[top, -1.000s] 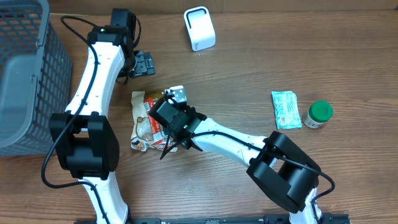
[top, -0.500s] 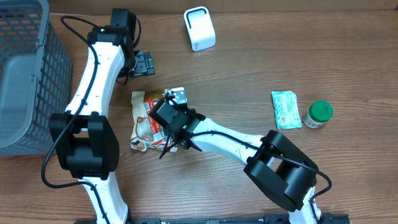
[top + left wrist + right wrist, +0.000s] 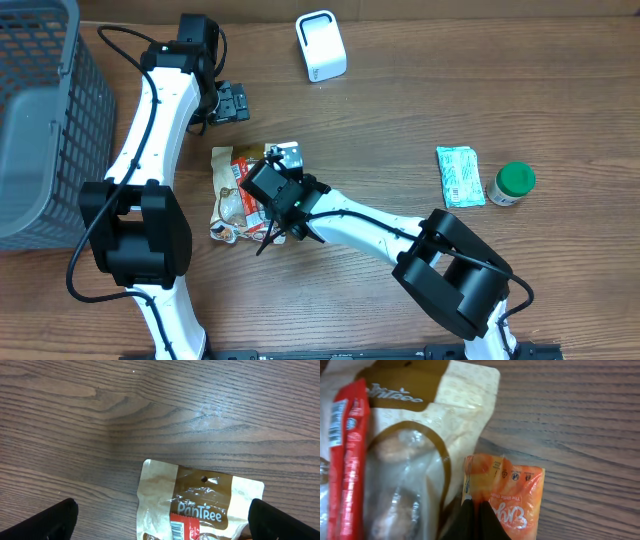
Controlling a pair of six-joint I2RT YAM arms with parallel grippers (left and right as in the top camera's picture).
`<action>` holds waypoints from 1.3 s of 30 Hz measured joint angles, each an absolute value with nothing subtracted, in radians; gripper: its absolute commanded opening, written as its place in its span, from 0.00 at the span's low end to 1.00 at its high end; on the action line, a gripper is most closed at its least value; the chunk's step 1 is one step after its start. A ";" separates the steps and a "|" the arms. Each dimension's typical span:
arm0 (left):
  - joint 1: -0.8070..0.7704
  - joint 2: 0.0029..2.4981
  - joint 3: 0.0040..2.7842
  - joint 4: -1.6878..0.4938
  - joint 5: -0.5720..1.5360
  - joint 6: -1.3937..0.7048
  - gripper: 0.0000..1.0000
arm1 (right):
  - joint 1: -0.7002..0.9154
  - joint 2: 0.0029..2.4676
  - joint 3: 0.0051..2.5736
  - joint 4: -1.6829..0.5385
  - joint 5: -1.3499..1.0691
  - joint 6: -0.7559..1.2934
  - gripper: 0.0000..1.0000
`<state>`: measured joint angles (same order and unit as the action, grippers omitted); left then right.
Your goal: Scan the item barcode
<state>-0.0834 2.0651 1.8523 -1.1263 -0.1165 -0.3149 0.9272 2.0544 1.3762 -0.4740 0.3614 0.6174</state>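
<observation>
Centrally, I see the right gripper (image 3: 476,510) with its fingers pressed together, pinching the edge of the orange packet (image 3: 515,502). The packet lies flat on the table (image 3: 400,110), touching the tan snack bag (image 3: 420,425). The left gripper (image 3: 232,103) has its fingers spread wide and holds nothing, just beyond the bag's top edge. The white scanner (image 3: 321,45) stands well apart from them.

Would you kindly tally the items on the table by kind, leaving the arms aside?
Packets: 4, namely tan pouch, red stick packet, orange packet, green-and-white packet
Jars: 1, green-lidded jar
Scanners: 1, white scanner
Baskets: 1, grey basket
Total: 7
</observation>
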 measured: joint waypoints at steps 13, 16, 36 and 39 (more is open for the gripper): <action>-0.083 2.065 1.852 -1.126 -0.117 -0.315 1.00 | 0.642 1.893 1.377 -0.564 -0.123 0.605 0.04; -0.083 2.065 1.852 -1.127 -0.117 -0.315 1.00 | 0.549 1.893 1.355 -0.532 -0.267 0.582 0.04; -0.083 2.065 1.852 -1.127 -0.117 -0.315 1.00 | 0.451 1.893 0.970 0.026 -0.632 0.512 0.04; -0.083 2.065 1.852 -1.126 -0.117 -0.315 1.00 | 0.451 1.893 0.967 0.030 -0.610 0.512 0.04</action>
<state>-0.0834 2.0651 1.8523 -1.1263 -0.1165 -0.3149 0.4515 1.8935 0.9672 0.0299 -0.6102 0.5117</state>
